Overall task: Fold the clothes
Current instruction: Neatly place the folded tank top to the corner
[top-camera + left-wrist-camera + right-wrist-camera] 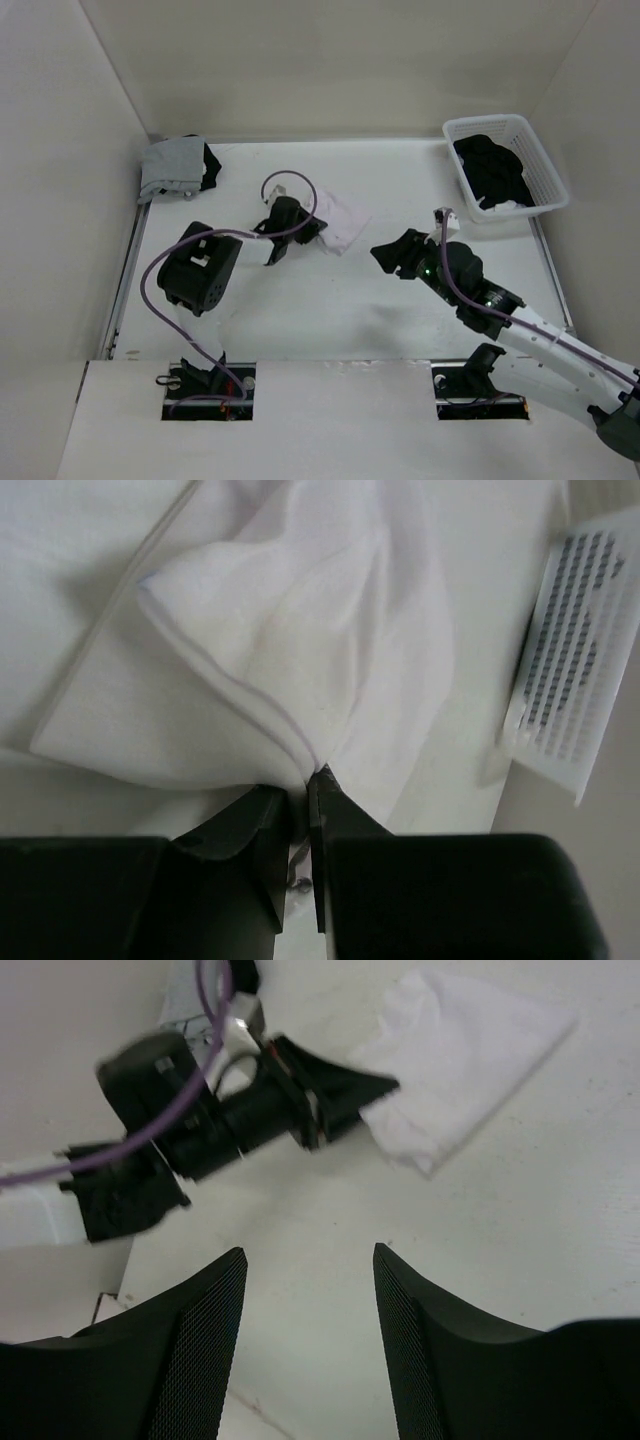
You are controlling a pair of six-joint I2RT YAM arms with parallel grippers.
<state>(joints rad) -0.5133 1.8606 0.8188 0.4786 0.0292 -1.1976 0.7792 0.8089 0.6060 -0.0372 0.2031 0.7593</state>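
Standing over the table [330, 310], I see the left gripper [318, 228] in the middle of the overhead view, clamped on the near edge of a white garment [345, 222]. Its own camera shows this best: the two dark jaws are drawn nearly together, with a fold of the white garment [300, 630] caught between them, right at the left gripper [308, 780] tips. The cloth fans out crumpled toward the top of that frame.

The right gripper [388, 258] hangs right of centre with its jaws spread wide and nothing in them. From its wrist camera, the right gripper [310, 1255] looks across bare table at the white garment [465, 1060] in the upper right.

Other clothes lie elsewhere. A grey garment [170, 165] with a black piece [210, 165] against it sits in the upper left corner. Black garments [490, 170] fill the basket [555, 185] at the upper right.

To my eye this is late in one fold: a single item has been picked out and gripped at one edge, and it is already folded into a small bundle. The next move probably calls for the left gripper to let go, so the folded cloth can then go onto the pile at the upper left. With such a thin pinch, I would expect a hard tug to slip it loose.
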